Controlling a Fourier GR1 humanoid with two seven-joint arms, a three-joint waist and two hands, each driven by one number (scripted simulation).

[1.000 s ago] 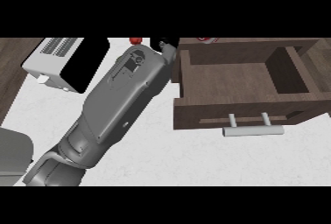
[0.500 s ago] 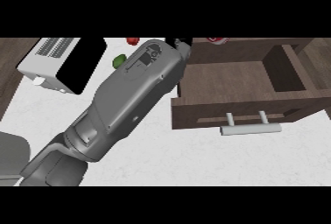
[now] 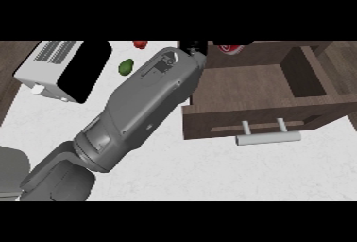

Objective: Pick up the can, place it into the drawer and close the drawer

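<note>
Can point(image 3: 233, 47) now over drawer point(image 3: 244, 85)

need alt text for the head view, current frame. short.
A grey forearm reaches diagonally from lower left toward the back of an open wooden drawer, its black hand mostly cut off at the top beside a red-topped can. A white toaster sits at upper left, with green and red items nearby.
</note>
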